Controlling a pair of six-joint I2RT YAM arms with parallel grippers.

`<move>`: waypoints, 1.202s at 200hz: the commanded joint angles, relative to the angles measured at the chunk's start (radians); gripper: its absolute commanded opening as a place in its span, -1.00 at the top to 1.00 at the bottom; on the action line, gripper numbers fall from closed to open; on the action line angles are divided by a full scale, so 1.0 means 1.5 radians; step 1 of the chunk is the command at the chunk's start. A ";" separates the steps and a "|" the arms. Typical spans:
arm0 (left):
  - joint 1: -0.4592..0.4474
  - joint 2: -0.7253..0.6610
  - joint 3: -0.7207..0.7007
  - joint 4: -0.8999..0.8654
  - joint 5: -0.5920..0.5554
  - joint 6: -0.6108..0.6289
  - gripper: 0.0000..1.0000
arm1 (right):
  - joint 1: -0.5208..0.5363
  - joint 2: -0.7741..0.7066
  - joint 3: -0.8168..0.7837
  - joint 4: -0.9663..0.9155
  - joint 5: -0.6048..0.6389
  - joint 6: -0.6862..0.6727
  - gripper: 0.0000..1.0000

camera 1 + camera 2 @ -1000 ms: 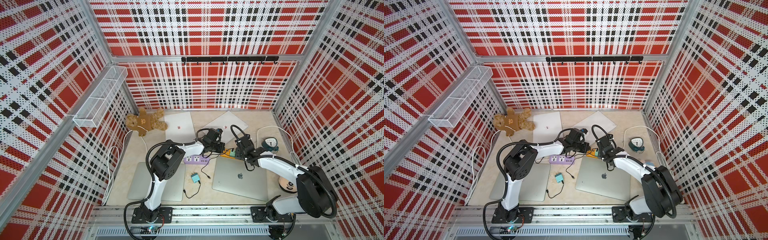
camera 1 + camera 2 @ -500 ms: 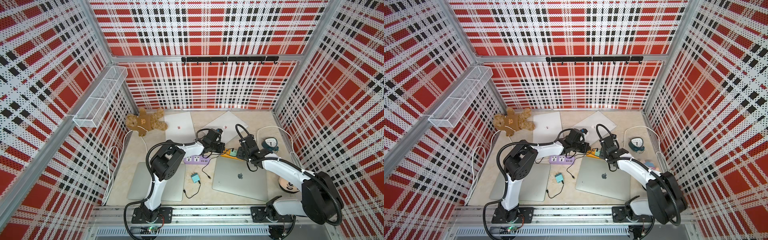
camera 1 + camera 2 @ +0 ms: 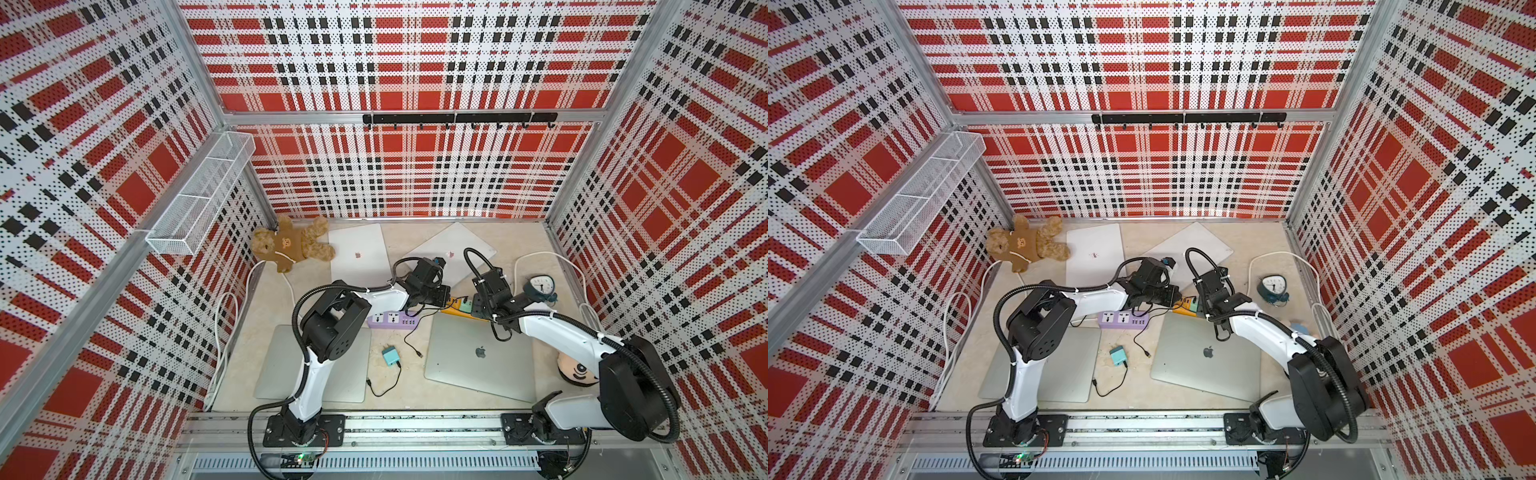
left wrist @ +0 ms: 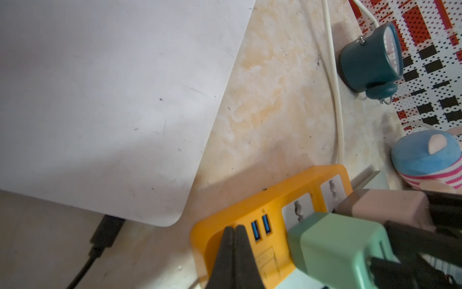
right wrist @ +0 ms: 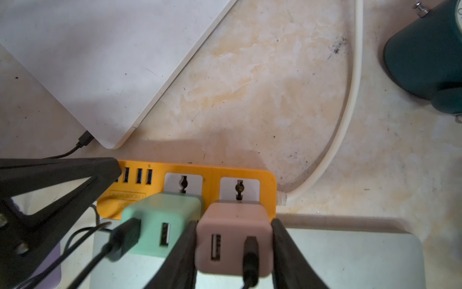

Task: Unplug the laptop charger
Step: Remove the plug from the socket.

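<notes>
One boxy, pale-pink, two-port charger (image 5: pixel 232 226)

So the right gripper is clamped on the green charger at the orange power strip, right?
No: the right gripper is clamped on the pink charger at the orange power strip, beside the green charger; the right wrist view shows it.

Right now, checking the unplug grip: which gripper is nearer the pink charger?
Right. The right gripper clamps the pink charger between its fingers. The left gripper, shut, sits at the USB end of the orange power strip, beyond the green charger.
</notes>
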 commanded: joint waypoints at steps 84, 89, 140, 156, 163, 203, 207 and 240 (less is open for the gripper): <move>-0.005 0.016 0.000 -0.080 0.000 0.001 1.00 | 0.007 -0.098 0.008 -0.027 0.006 0.002 0.58; -0.005 0.016 0.002 -0.082 0.001 0.001 1.00 | 0.007 -0.100 0.009 -0.029 0.007 0.002 0.58; -0.005 0.008 0.013 -0.084 0.008 -0.002 1.00 | 0.008 -0.116 0.011 -0.042 0.011 -0.002 0.58; -0.005 0.007 0.016 -0.086 0.008 -0.002 1.00 | 0.009 -0.117 0.010 -0.042 0.010 -0.002 0.58; -0.005 0.006 0.017 -0.086 0.009 -0.002 1.00 | 0.008 -0.117 0.010 -0.042 0.009 -0.002 0.59; -0.009 -0.005 0.016 -0.074 0.004 -0.003 1.00 | 0.013 -0.122 0.010 -0.043 0.009 -0.004 0.59; -0.010 -0.006 0.016 -0.071 0.005 -0.004 1.00 | 0.015 -0.122 0.010 -0.043 0.010 -0.004 0.59; -0.010 -0.021 0.018 -0.060 -0.003 -0.006 1.00 | 0.031 -0.119 0.011 -0.048 0.018 -0.003 0.59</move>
